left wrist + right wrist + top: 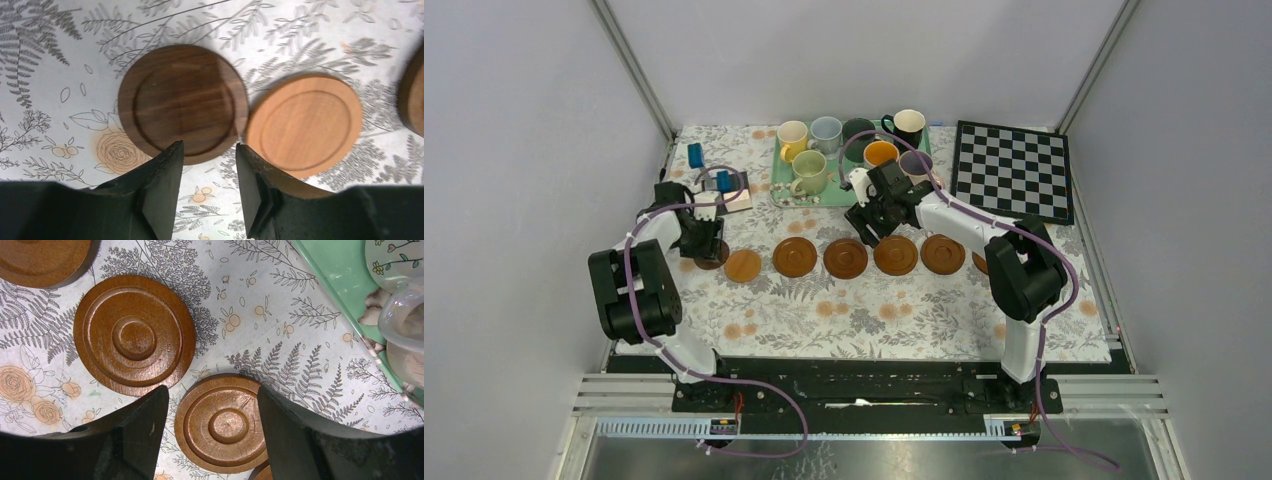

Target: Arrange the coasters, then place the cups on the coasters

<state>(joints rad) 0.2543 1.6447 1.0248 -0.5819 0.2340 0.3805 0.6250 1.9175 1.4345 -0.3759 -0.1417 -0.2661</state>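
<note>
Coasters (845,258) are laid in a row across the counter (824,320), and the cups (825,133) are grouped on the green tray (335,275) behind them. The left hand (208,150) is held narrowly parted and empty over the near rim of the dark coaster (182,100). The right hand (211,392) is spread wide above another coaster (220,422), with nothing gripped.

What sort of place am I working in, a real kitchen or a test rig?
Probably a lab test cell: bare grey walls on aluminium posts, a checkerboard beside the mug tray, both arms bolted to a metal rail.
</note>
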